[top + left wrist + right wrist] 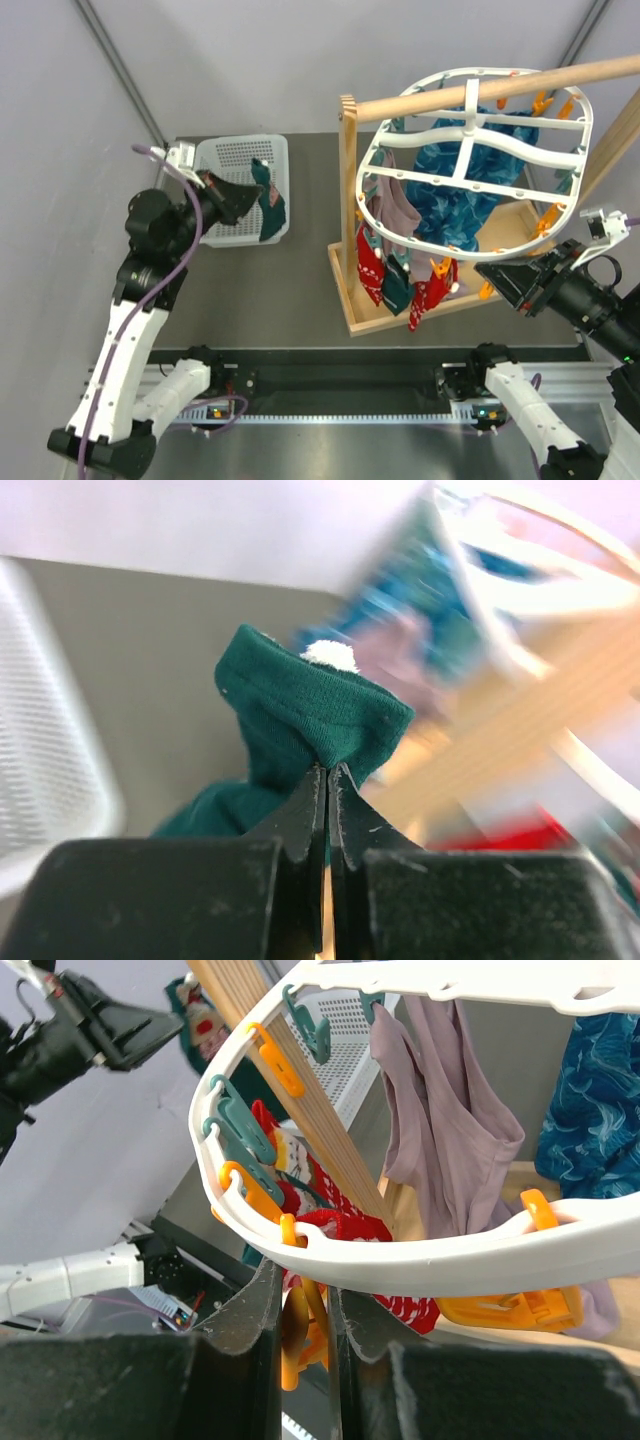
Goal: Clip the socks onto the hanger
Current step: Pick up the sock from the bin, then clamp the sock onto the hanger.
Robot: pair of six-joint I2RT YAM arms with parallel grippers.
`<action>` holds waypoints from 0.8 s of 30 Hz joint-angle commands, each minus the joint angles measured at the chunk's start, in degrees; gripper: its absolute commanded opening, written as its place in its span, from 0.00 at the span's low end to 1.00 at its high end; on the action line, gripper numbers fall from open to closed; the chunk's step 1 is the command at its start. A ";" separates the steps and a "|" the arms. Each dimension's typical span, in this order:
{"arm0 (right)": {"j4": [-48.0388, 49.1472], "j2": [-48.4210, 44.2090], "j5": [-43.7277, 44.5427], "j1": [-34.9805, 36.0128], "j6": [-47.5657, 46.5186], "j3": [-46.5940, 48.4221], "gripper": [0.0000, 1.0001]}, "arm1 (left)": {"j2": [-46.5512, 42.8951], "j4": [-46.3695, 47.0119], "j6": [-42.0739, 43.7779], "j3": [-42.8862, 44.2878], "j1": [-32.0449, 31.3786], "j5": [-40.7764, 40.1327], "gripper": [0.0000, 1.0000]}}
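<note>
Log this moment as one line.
left tool: shut on green sock | right tool: shut on orange clip at hanger rim | sock not yet clipped

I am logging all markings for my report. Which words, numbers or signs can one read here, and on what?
None can be read. The hanger, the green sock, the orange clip and the basket show no lettering.
Any marks on the arm bases are too small to tell.

Passage: table [300, 280] strip between basket [225, 150] and wooden stand [348, 200]; obstructions: rod [500, 86] over hanger [468, 140], socks [372, 268] crowding its near rim
</note>
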 commanded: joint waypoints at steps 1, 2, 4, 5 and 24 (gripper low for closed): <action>0.20 1.65 -1.36 0.39 -0.45 -0.06 0.00 | -4.67 3.49 -5.22 -6.29 -0.91 16.84 0.00; 0.29 1.74 -1.28 0.48 -0.54 -0.15 0.00 | -6.07 3.49 -5.83 -7.17 -1.27 18.94 0.00; 0.38 1.74 -1.45 0.39 -0.63 -0.23 0.00 | -10.45 3.49 -7.59 -9.80 -3.01 22.65 0.00; 0.55 1.74 -1.45 0.48 -0.63 -0.32 0.00 | -12.13 3.66 -8.29 -10.69 -3.98 22.74 0.00; 1.78 1.30 -0.49 0.39 1.39 -3.14 0.00 | -9.36 10.08 -4.72 -15.54 -47.08 -4.12 0.00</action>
